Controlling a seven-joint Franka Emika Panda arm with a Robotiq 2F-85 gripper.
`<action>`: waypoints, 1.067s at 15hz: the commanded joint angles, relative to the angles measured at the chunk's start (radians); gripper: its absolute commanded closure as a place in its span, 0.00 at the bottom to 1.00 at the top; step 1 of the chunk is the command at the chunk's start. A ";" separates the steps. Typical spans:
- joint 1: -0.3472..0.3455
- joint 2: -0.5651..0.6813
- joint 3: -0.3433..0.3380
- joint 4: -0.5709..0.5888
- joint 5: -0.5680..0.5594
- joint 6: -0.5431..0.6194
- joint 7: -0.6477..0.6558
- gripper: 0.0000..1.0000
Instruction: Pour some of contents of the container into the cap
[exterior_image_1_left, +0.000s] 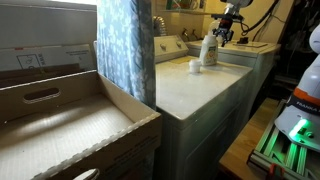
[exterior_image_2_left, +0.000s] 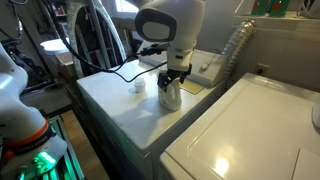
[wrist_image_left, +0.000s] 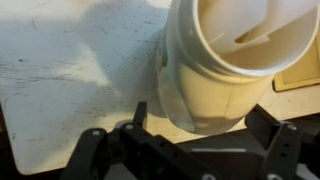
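Note:
The container, a small white bottle (exterior_image_1_left: 207, 50), stands upright and uncapped on the white washer top (exterior_image_1_left: 190, 90). It also shows in the other exterior view (exterior_image_2_left: 172, 98). In the wrist view its open mouth (wrist_image_left: 240, 40) fills the upper right. The cap (exterior_image_1_left: 195, 67), a short white cup, stands on the washer top just beside the bottle (exterior_image_2_left: 139, 87); it is out of the wrist view. My gripper (exterior_image_2_left: 172, 80) reaches down over the bottle, also seen in an exterior view (exterior_image_1_left: 222, 36). Its black fingers (wrist_image_left: 200, 115) are open, one on each side of the bottle body, with a gap on the left.
A blue patterned cloth (exterior_image_1_left: 125, 45) hangs next to the washer. A large cardboard box (exterior_image_1_left: 60, 120) fills the foreground. A second white machine (exterior_image_2_left: 250, 130) stands beside the washer. A black cable (exterior_image_2_left: 110, 75) trails over the washer's edge. A ridged silver metal hose (exterior_image_2_left: 235, 48) stands behind.

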 joint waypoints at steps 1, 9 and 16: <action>-0.014 0.038 0.002 0.034 0.055 -0.034 -0.022 0.05; -0.017 0.069 0.004 0.066 0.088 -0.058 -0.025 0.69; -0.019 0.086 0.009 0.073 0.104 -0.089 -0.032 0.99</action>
